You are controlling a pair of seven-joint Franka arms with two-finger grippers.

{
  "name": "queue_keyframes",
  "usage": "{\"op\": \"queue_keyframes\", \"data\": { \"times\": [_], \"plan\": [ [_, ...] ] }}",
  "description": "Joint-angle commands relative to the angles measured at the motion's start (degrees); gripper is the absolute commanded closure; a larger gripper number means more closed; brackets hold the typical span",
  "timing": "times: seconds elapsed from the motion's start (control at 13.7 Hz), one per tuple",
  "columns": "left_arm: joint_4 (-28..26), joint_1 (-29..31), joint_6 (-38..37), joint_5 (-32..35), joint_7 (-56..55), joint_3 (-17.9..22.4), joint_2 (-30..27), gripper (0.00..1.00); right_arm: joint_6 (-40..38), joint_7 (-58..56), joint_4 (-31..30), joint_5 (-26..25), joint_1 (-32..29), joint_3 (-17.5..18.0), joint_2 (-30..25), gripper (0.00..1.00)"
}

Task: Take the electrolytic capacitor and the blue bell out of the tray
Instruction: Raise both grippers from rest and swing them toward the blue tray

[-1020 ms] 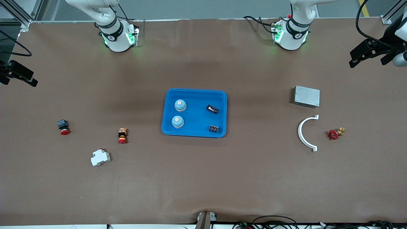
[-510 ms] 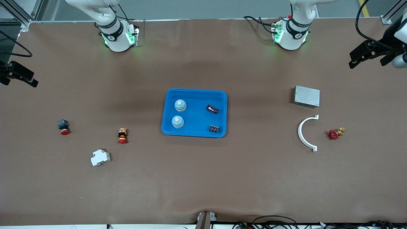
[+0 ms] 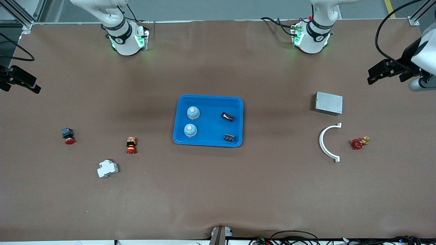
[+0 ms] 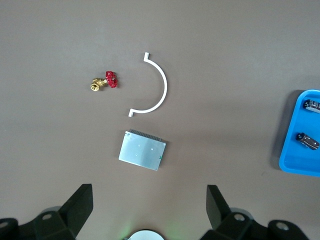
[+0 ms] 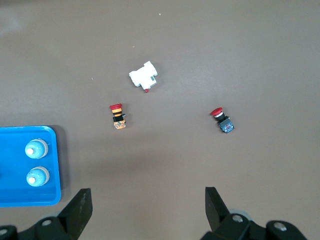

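**Both grippers raised at the table ends; bells and capacitors lying in the tray**

Nearest the front camera, toward the right arm's end of the table, lay a white breaker (image 3: 107, 168). A little farther stood an orange-and-red push button (image 3: 130, 145), and farther toward that end a red-capped button with a dark body (image 3: 67, 135). Toward the left arm's end, a white curved bracket (image 3: 328, 142) lay just beside a red-handled valve (image 3: 358, 142), the valve being closer to the table end. Farther from the camera than the bracket sat a grey metal box (image 3: 328, 103).

At the table's centre rested the blue tray (image 3: 208, 98). It held two bells and two capacitors. The nearer bell (image 3: 190, 130) and the farther bell (image 3: 193, 113) stood on the side toward the right arm's end, near each other but apart. The nearer capacitor (image 3: 229, 137) lay close to the tray's near rim; the farther capacitor (image 3: 227, 116) lay tilted. Both were on the side toward the left arm's end.

The left gripper (image 3: 371, 75) hung over the left arm's end of the table, its fingers (image 4: 80, 205) spread wide with nothing between them. The right gripper (image 3: 34, 87) hung over the right arm's end, its fingers (image 5: 80, 207) likewise spread and empty. Neither touched any object.
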Motion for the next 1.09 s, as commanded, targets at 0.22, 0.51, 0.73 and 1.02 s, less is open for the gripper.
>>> {"op": "queue_keyframes", "data": {
  "times": [0.22,0.51,0.73,1.02],
  "plan": [
    [-1.83,0.27,4.47,-0.9,0.89,0.16,3.08,0.0,0.28,0.03,0.86,0.55,0.14,0.92,1.0,0.0],
    [-3.15,0.0,6.14,-0.37,-0.51,0.24,5.28,0.0,3.0,0.21,0.86,1.17,4.87,0.92,3.46,0.0],
    [-5.69,0.09,6.49,-0.37,-4.19,0.24,5.81,0.0,3.36,4.84,0.86,0.91,10.75,0.92,5.48,0.0],
    [-9.21,-0.09,7.72,-0.37,-7.1,0.07,5.73,0.0,4.06,21.8,0.86,-0.67,21.65,0.84,9.25,0.0]
  ]
}}
